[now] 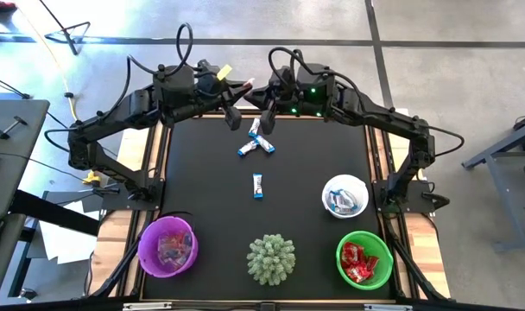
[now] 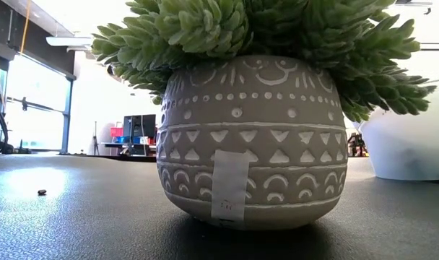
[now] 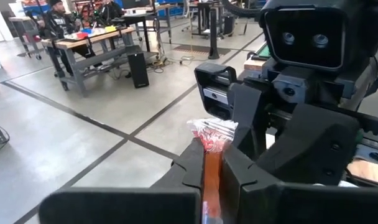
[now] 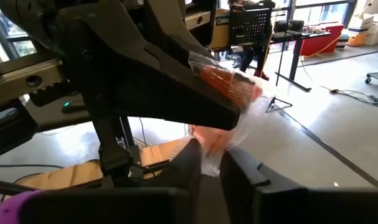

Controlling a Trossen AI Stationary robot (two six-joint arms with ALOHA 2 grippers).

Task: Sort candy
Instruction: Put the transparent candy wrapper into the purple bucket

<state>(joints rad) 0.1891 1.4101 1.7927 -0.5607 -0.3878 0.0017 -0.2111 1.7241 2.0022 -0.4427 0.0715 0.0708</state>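
light: bright daylight, window glare | shadows: soft | blur: close pot slightly soft

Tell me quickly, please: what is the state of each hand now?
Left hand: closed on a red candy.
Right hand: at the same candy's wrapper end; nearly closed; whether it is starting to open cannot be told.
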